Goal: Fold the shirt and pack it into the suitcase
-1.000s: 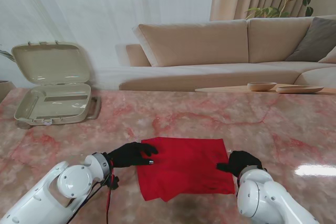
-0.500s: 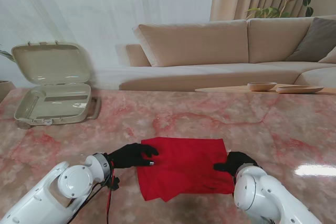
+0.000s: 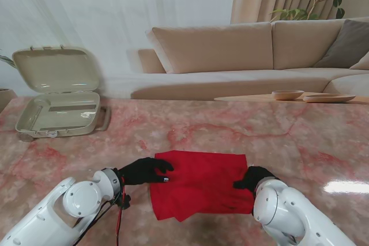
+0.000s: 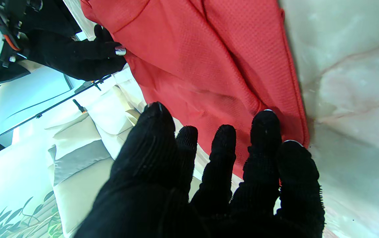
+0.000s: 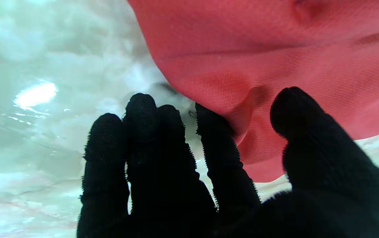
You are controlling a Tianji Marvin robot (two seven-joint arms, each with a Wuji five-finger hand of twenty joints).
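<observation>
The red shirt lies folded into a rough square on the marble table, close in front of me. My left hand rests at its left edge, fingers spread with the tips laid on the cloth. My right hand is at the right edge. There a raised ridge of fabric lies between its open thumb and fingers. The left wrist view also shows the right hand across the shirt. The beige suitcase stands open at the far left, lid upright.
A beige sofa runs along behind the table. A wooden bowl and a flat tray sit at the far right edge. Bare marble lies between the shirt and the suitcase.
My right hand has slid a little leftward into the shirt's right edge, bunching the cloth there. The left hand has stayed at the left edge.
</observation>
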